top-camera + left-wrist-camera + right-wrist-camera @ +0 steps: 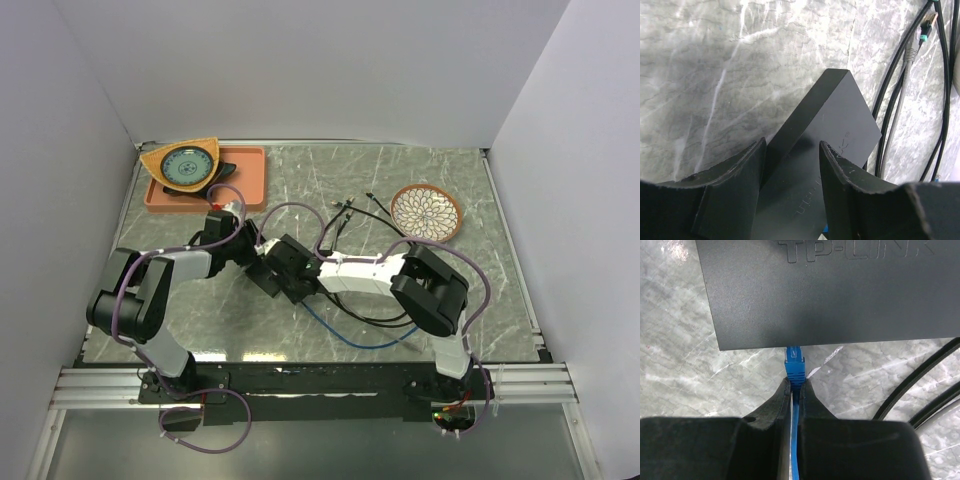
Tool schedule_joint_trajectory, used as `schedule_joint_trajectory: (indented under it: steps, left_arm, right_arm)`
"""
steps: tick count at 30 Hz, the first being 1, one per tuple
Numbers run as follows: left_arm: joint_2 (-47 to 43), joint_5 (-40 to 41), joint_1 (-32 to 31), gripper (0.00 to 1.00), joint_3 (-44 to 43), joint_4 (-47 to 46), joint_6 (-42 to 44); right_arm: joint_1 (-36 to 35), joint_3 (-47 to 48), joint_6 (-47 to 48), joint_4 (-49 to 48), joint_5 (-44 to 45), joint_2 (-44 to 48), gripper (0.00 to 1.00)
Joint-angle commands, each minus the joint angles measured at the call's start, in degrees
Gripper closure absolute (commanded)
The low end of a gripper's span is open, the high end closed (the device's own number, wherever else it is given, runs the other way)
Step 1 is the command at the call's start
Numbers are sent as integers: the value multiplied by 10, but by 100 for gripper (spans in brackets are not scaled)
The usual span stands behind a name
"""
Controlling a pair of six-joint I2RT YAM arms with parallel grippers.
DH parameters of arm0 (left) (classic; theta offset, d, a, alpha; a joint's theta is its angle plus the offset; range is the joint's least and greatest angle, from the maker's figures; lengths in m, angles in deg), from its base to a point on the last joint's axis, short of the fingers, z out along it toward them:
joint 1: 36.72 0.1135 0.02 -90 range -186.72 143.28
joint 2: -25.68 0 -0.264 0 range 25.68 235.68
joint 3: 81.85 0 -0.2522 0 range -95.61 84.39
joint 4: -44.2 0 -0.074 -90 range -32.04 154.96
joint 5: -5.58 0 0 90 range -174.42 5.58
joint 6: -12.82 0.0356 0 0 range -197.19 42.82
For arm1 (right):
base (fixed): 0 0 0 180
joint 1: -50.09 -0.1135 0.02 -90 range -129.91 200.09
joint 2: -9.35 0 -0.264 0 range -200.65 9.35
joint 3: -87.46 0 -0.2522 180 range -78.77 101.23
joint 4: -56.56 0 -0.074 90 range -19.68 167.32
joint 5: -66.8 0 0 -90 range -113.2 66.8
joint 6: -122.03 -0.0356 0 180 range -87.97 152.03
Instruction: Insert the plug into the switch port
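Note:
The flat matte-black switch box (830, 295), marked TP-LINK, lies mid-table (278, 268). Its ports are on the edge facing my right gripper and are hidden from above. My right gripper (795, 385) is shut on the blue cable just behind the blue plug (794, 365). The plug's tip meets the box's near edge and disappears under it. My left gripper (790, 150) is open and sits over the other end of the box (835, 120). One finger (747, 170) is beside the box's long side, and the other finger (840, 175) is over its top face.
An orange tray (250, 175) holding a bowl stands at the back left. A patterned bowl (426, 211) is at the back right. Black cables (360, 215) run to the right of the box, and also show in the left wrist view (890, 85). The blue cable (350, 338) trails toward the near edge.

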Motion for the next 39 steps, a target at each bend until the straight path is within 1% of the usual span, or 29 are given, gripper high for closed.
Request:
schedule_joint_trajectory:
  steps: [1, 10, 20, 28, 39]
  left_arm:
    - [-11, -42, -29, 48, 30, 78, -32]
    - [-24, -41, -44, 49, 42, 73, -45]
    - [-16, -31, -69, 49, 29, 81, -42]
    - [-23, -30, -74, 49, 50, 66, -68]
    - [-24, -50, -97, 49, 50, 41, -75]
  right_arm:
    - [19, 68, -3, -133, 28, -12, 100]
    - [22, 118, 12, -137, 15, -33, 100]
    - [37, 162, 23, -139, -20, -49, 100]
    - [47, 194, -12, -135, -21, -61, 100]
    - [50, 229, -8, -142, -54, -84, 100]
